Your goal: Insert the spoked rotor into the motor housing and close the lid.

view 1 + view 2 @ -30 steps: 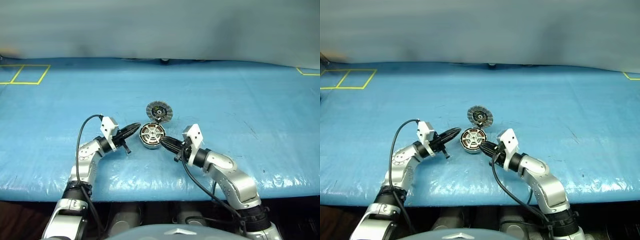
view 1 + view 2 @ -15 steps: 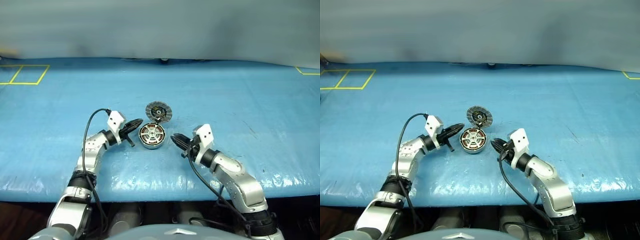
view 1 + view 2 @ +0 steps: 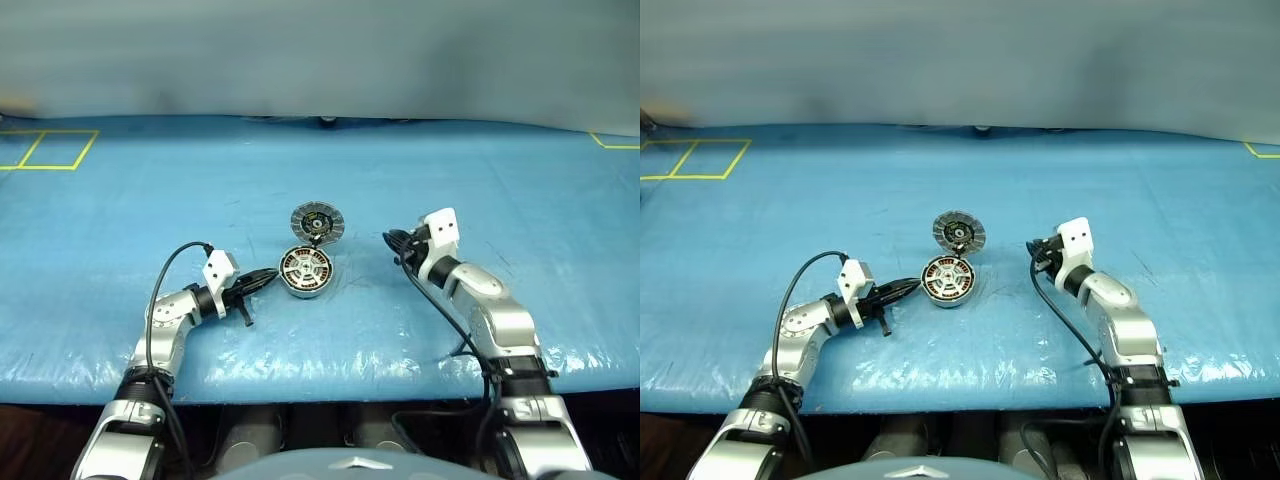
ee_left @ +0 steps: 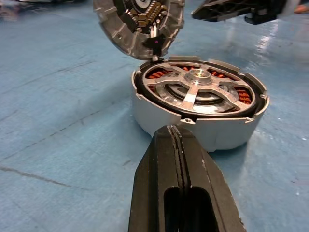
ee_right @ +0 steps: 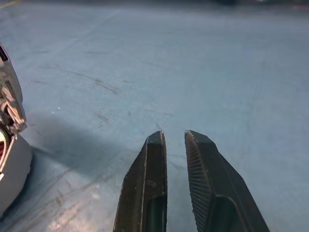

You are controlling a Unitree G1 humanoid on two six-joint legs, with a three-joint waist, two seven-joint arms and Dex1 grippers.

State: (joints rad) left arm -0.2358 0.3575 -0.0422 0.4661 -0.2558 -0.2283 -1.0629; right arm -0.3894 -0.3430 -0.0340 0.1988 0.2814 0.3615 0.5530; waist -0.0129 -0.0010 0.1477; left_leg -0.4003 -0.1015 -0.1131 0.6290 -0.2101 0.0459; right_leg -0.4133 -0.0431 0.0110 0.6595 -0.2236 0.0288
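Already the spoked rotor [image 4: 200, 92] sits inside the motor housing [image 4: 159, 113], its black ring level with the silver rim and copper windings showing between the spokes. That housing rests on the blue table [image 3: 520, 180], in the same spot as a second ago. At its far edge the lid [image 3: 317, 221] stands raised and open, ribbed face toward me, unchanged from before.

My left claw [image 3: 270, 281] is pressed shut and empty, its tip just beside the housing's wall on my left, low over the table; it has sunk a little and drawn back toward me since a second ago. My right claw [image 3: 389, 240] has changed most: a second ago its tip was right at the housing's near right edge, and now it has swung out to the right and farther away, well apart from the housing. Its fingers [image 5: 149, 164] stand only a narrow gap apart, holding nothing
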